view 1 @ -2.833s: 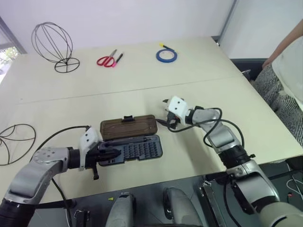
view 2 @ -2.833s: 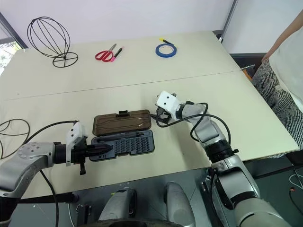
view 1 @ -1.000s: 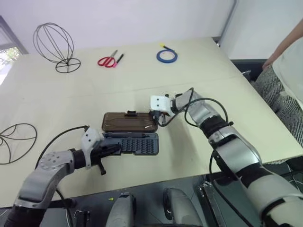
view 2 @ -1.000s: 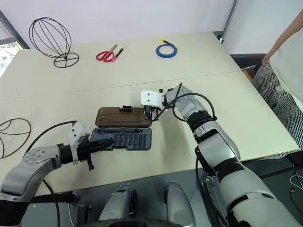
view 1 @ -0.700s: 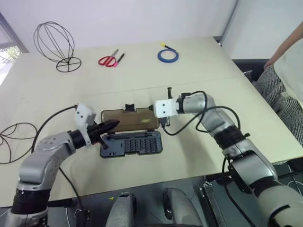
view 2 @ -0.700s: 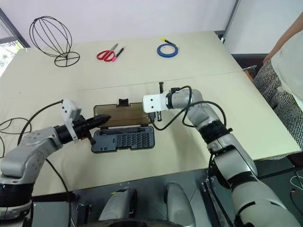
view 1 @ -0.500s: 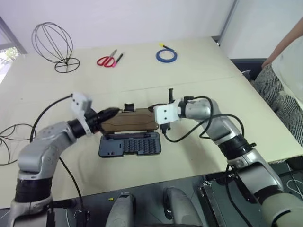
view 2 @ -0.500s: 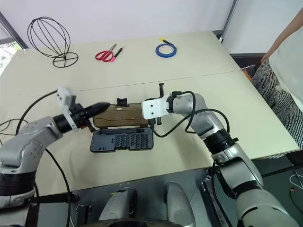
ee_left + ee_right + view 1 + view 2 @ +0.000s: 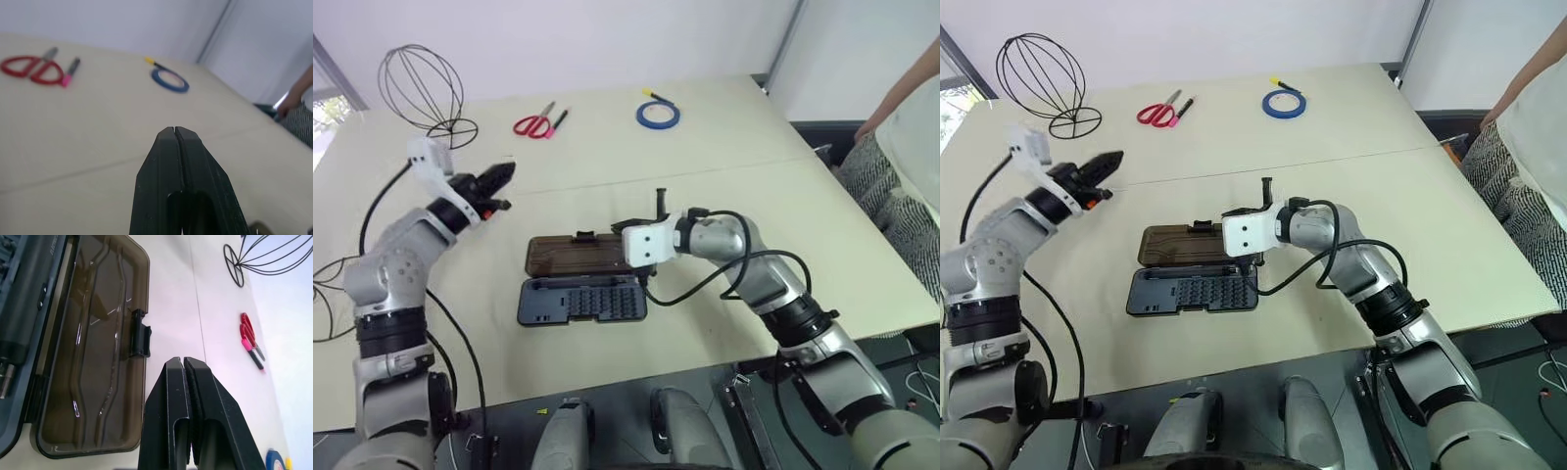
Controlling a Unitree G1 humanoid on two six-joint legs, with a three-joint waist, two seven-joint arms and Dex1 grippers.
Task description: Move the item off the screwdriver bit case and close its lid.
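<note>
One step is done and one is left: nothing rests on the screwdriver bit case [image 9: 582,300], mid-tabletop toward the near edge, whose lid [image 9: 582,255] lies open, the item [image 9: 423,95] stands at the far left corner, and left gripper [image 9: 499,176] and right gripper [image 9: 182,366] are both closed, empty.

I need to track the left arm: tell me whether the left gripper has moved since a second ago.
Yes. The left gripper has left the near left corner of the screwdriver bit case and risen away, toward the wire frame.

A plain workroom or lab: a large cream table [image 9: 724,147] fills the frame, bare white walls [image 9: 607,39] along the top.
</note>
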